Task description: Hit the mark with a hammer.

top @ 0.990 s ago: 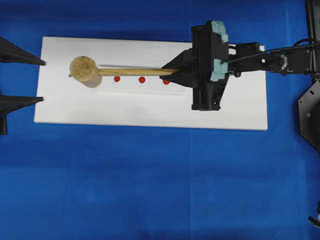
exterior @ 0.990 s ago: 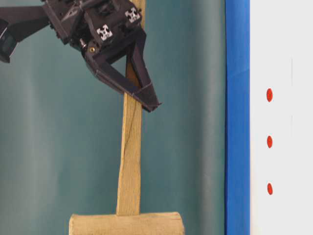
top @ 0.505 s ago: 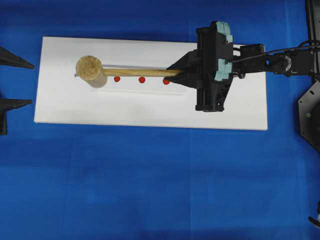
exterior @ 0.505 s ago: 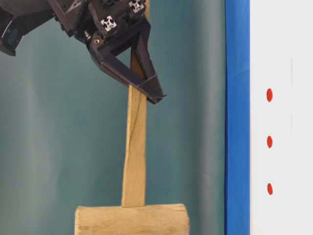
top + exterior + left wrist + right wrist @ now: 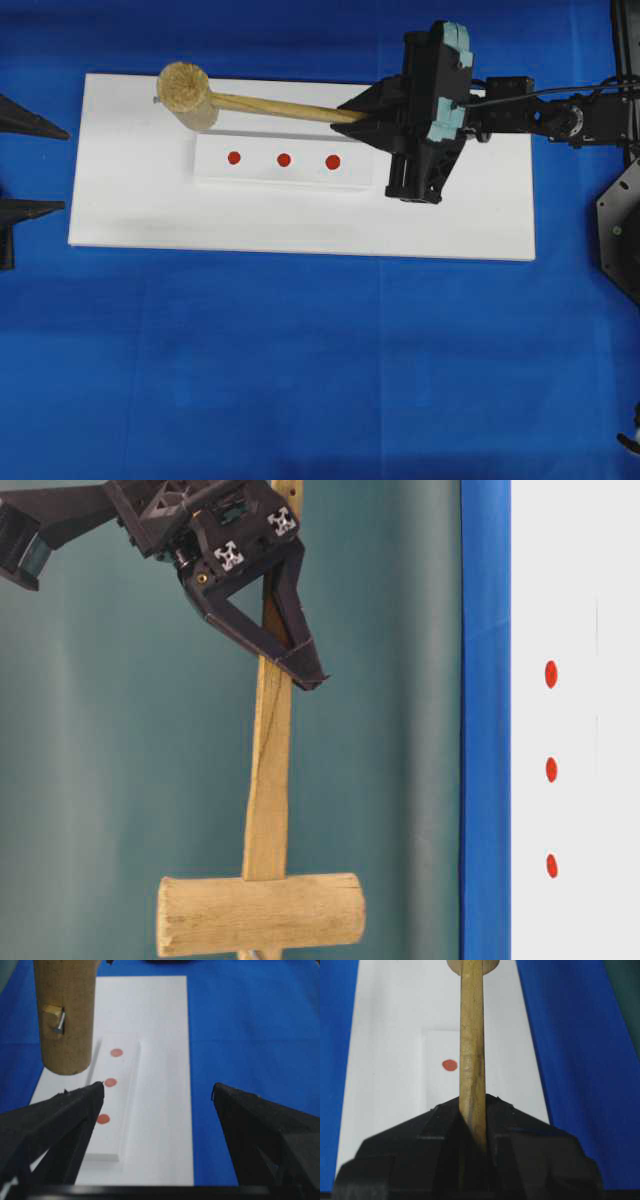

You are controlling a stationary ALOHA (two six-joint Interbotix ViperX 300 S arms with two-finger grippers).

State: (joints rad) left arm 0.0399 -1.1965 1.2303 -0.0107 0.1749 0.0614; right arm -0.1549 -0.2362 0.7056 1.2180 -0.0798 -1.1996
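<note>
Overhead view: right gripper (image 5: pixel 350 112) pinches the light-brown wooden mallet (image 5: pixel 187 90), raised beside 3 red dots (image 5: pixel 284 159); the next move calls for carrying it right, still up. Left gripper (image 5: pixel 157 1097) is spread, empty.

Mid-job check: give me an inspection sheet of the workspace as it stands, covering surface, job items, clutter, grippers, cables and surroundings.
Surface: blue cloth under a white board; a raised white strip on it carries three red marks.
Job's things: hammer held by its handle, head raised off the board in the table-level view, beyond the strip and off the marks in the overhead view.
Clutter: nothing seen.
Grippers: right gripper shut on the hammer handle; left gripper open and empty, at the board's left end.
Cables: a black cable runs along the right arm.
Surroundings: teal backdrop behind the table.
</note>
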